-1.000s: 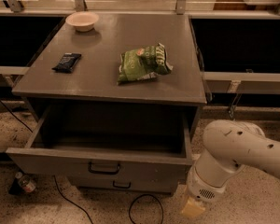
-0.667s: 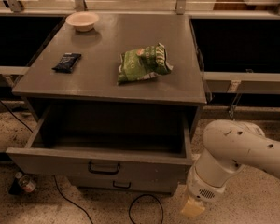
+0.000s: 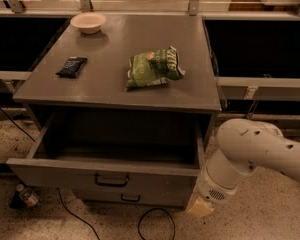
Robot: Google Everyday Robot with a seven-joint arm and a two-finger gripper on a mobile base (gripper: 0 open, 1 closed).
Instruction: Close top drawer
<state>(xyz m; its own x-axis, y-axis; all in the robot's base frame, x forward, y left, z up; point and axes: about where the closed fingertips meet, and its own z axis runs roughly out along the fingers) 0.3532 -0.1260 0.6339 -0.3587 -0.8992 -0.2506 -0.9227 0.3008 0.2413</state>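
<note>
The claw (image 3: 200, 207), whose grip I cannot tell, sits at five o'clock beside the open top drawer (image 3: 55, 173), likely to push it.

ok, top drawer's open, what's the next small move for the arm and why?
Probably shift the gripper left, in front of the top drawer front panel near the black handle, before any push. The drawer is pulled well out. The gripper sits low by the drawer's front right corner, so a push from there would likely land off-centre or slip past the panel.
</note>
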